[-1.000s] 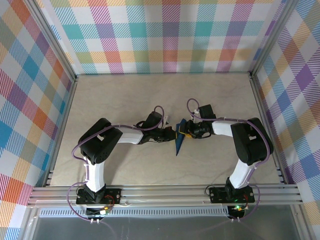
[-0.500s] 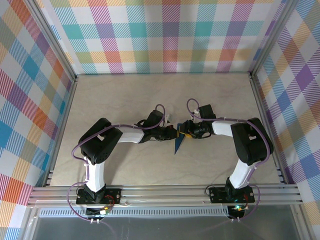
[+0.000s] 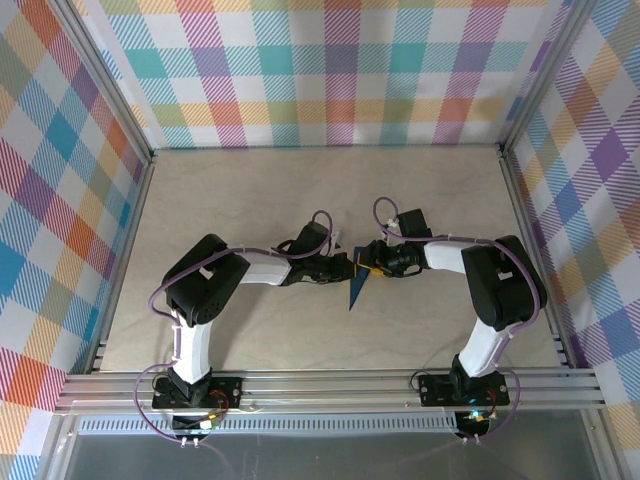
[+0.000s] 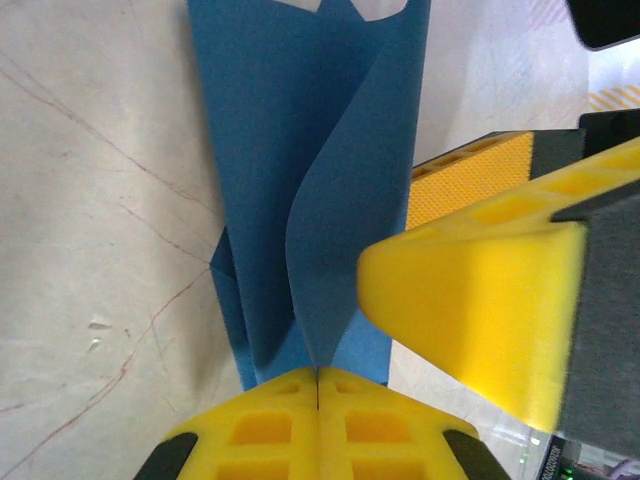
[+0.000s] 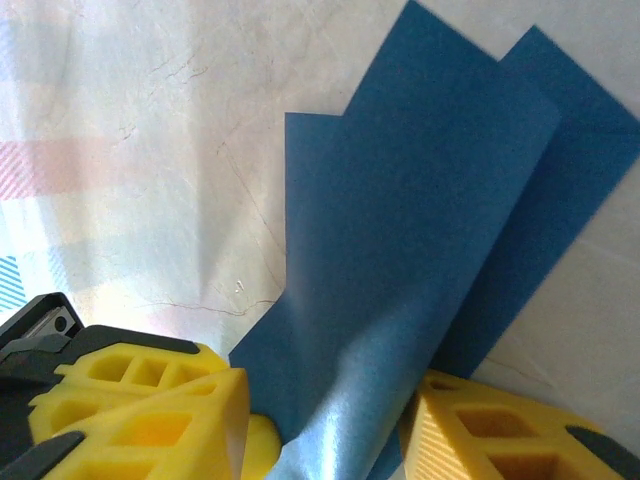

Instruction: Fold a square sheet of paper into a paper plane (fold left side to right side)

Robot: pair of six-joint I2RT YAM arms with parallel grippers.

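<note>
Two arms meet over the middle of the table [image 3: 250,200]. The left gripper [image 4: 317,385] has its fingers pressed together, pinching the near edge of the folded blue paper [image 4: 290,150], which lies on the table with one flap curling up. The right gripper [image 5: 325,430] is partly open, straddling that flap without clamping it.

A pale, faintly scratched table [image 3: 250,200] bears the creased dark-blue paper [image 3: 357,289] mid-surface.
</note>
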